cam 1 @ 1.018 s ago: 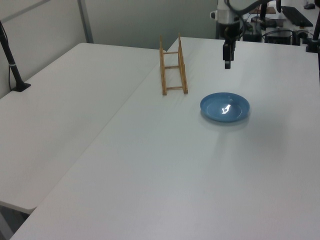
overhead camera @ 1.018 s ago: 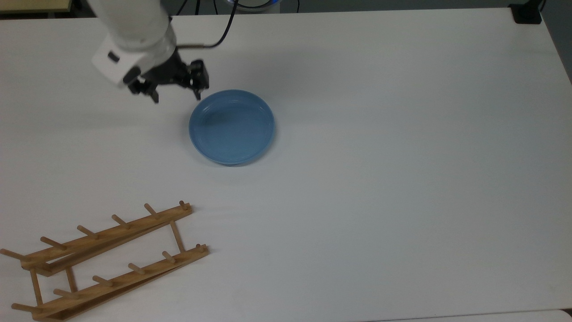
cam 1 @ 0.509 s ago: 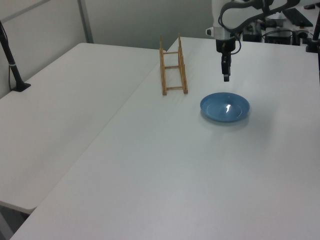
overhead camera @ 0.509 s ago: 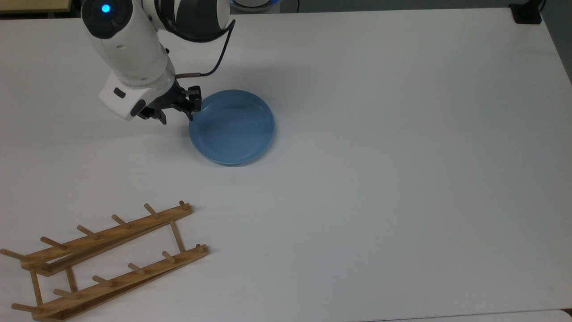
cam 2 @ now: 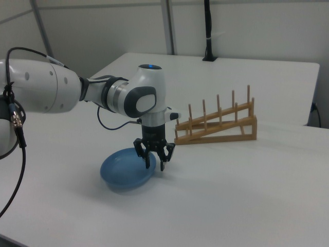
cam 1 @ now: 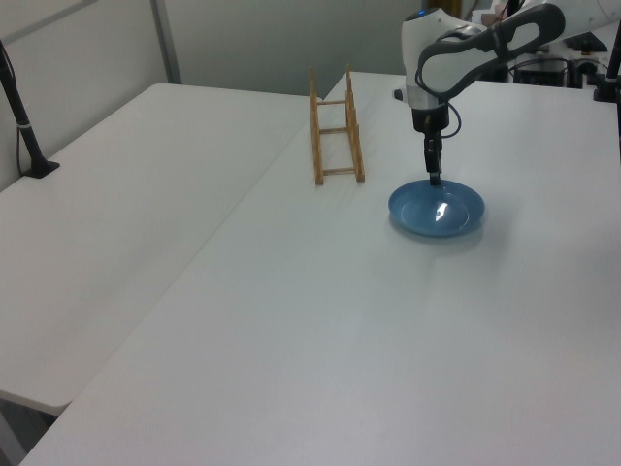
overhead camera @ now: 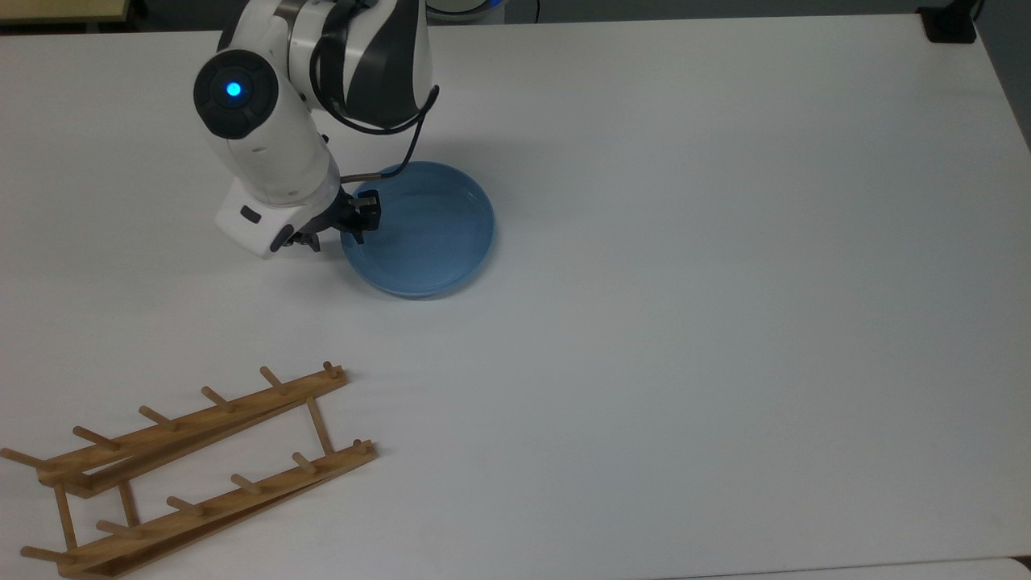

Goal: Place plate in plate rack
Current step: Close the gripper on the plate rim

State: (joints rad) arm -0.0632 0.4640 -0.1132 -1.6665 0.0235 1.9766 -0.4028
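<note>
Pincer (cam 2: 154,162) hangs spread, one finger either side of plate (cam 2: 126,170) rim.

Arm's white wrist covers part of the gripper (overhead camera: 334,232) in the top view; the rack (overhead camera: 185,467) runs off the top view's left edge; the plate's (cam 2: 125,169) near rim sits behind one finger in the right view.

no readable text, no labels, no brands, no numbers, no signs anywhere
</note>
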